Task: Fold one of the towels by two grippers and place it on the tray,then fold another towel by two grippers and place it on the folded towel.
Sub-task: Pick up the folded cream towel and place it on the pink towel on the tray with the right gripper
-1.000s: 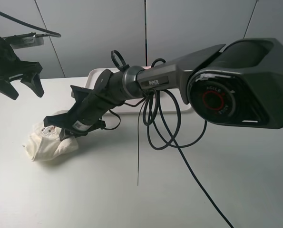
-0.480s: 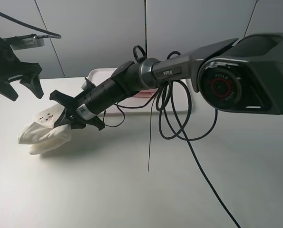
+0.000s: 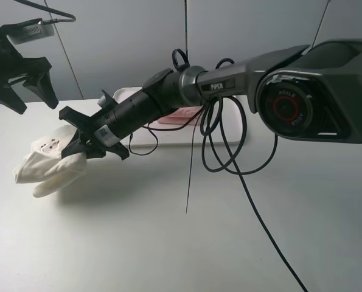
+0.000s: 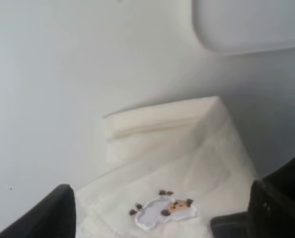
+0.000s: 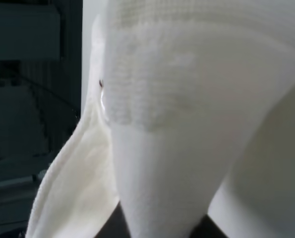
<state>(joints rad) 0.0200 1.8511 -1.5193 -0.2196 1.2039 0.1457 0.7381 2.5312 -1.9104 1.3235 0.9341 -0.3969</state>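
My right gripper [image 3: 80,145] reaches across to the left side and is shut on the folded cream-white towel [image 3: 47,163], holding it bunched just over the table. Seen from the right wrist, that towel [image 5: 177,99] fills the frame and hides all but the fingertips. Higher up and apart from it, my left gripper [image 3: 30,102] hangs open and empty. Its wrist view looks down on the towel [image 4: 162,148] and the embroidered mark [image 4: 164,213], with the open left gripper [image 4: 161,203] above them. The pink towel [image 3: 171,117] lies on the white tray [image 3: 174,139] behind the right arm.
The right arm's black cables [image 3: 229,158] loop down onto the table in front of the tray. A corner of the tray [image 4: 246,25] shows in the left wrist view. A grey panelled wall [image 3: 120,42] stands behind the table.
The right gripper has lifted the cream-white towel, so it now hangs stretched out rather than bunched on the table. The left gripper has risen a little and stays open.
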